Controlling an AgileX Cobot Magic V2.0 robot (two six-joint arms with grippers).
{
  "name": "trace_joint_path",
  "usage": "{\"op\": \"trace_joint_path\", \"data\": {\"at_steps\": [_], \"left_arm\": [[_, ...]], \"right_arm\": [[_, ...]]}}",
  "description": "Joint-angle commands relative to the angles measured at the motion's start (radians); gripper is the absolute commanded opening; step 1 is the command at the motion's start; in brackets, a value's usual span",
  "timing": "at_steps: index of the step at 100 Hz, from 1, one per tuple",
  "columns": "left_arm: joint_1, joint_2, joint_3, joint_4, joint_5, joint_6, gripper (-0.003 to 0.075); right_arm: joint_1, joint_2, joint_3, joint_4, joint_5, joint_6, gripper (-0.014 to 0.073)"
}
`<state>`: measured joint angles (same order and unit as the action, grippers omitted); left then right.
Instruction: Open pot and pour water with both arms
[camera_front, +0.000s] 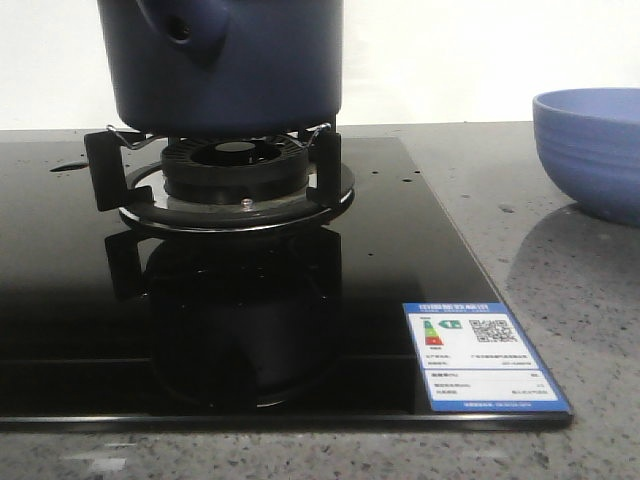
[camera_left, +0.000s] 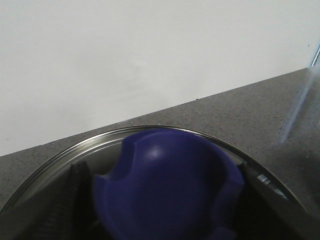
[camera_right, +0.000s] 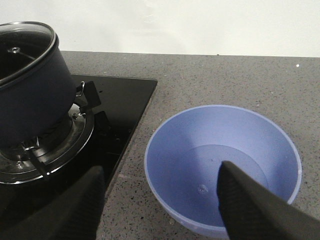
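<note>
One pot (camera_front: 225, 65) (glass lid (camera_right: 22, 47) on) is seen on one burner (camera_front: 235, 175); one bowl (camera_right: 222, 167) beside. Left gripper (camera_left: 165, 200) straddles the knob (camera_left: 167, 182), grip unclear; right gripper (camera_right: 160, 200) spread wide, empty.

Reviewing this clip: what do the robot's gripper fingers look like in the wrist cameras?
In the right wrist view, the right gripper has two broad black fingers with a finely ribbed, matte surface and rounded tips. In the left wrist view, only dark slivers of the left gripper's fingers show, one with similar ribbing. No cables or markings are visible.
</note>
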<state>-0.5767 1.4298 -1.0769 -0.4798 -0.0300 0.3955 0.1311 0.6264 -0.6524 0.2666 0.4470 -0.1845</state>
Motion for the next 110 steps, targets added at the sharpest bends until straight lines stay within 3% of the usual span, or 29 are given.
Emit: {"op": "trace_joint_path", "data": {"at_steps": [1,13,39,110], "left_arm": [[0.002,-0.03,-0.038,0.011,-0.081,-0.001,0.0512],[0.002,-0.03,-0.038,0.018,-0.089,-0.001,0.0497],[0.002,-0.03,-0.038,0.018,-0.088,-0.001,0.0354],[0.014,-0.198,-0.038,0.036,-0.099,-0.001,0.0347]], "right_arm": [[0.0,0.007,-0.038,-0.004,-0.066,-0.011,0.0437],[0.0,0.007,-0.038,-0.004,-0.063,-0.011,0.0437],[0.0,0.007,-0.038,-0.004,-0.062,-0.011,0.0437],[-0.006,0.074,-0.06,-0.022,-0.044,-0.013,0.0437]]}}
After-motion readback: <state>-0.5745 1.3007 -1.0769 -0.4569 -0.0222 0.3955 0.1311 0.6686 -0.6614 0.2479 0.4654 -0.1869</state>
